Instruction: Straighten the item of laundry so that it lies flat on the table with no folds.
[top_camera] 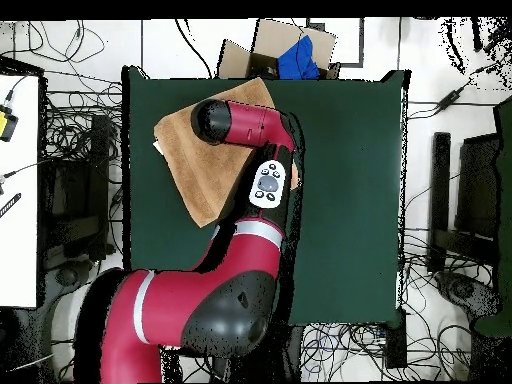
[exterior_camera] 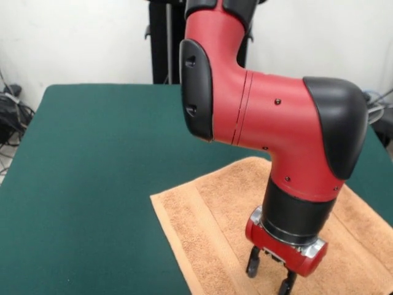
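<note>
The item of laundry (exterior_camera: 209, 206), a peach-orange towel, lies spread out at an angle on the dark green table (exterior_camera: 92, 172), with a woven band running along its left edge. My gripper (exterior_camera: 269, 276) hangs just above the towel's near part. Its two black fingers (exterior_camera: 252, 263) stand apart and nothing shows between them, though the picture's bottom edge cuts off the right one's tip. From overhead, the towel (top_camera: 190, 160) sits in the upper left part of the table (top_camera: 350, 180). There the arm's wrist covers part of it and hides the gripper.
A cardboard box (top_camera: 250, 55) holding something blue stands just beyond the table's top edge in the overhead view. Cables lie on the floor all round. A white bench (top_camera: 18, 190) runs along the left. The arm lies across the table's lower middle.
</note>
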`<action>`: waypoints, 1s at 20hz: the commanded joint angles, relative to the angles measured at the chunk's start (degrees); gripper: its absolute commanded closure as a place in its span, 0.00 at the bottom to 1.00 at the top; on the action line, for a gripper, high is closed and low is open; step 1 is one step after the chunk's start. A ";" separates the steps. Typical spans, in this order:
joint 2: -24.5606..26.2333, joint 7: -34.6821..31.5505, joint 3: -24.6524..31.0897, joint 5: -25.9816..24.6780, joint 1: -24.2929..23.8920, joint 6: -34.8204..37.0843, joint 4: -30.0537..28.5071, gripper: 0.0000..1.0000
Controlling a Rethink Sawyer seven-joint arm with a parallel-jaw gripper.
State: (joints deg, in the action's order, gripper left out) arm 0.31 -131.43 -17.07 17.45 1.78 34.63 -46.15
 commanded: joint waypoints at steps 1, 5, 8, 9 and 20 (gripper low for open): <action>5.32 -12.59 0.81 -0.46 -2.42 -8.00 -5.19 0.00; 5.63 -13.48 -0.54 -0.72 -1.99 -8.61 -5.09 0.00; 5.50 -10.82 0.27 -1.61 -3.47 -9.27 -5.38 0.00; 5.41 -9.92 1.01 -1.63 -4.04 -9.26 -5.56 0.00; 7.12 1.00 4.81 -4.73 -9.71 -9.80 -1.88 0.00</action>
State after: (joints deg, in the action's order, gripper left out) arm 1.57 -131.43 -17.02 17.46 -3.05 29.60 -43.98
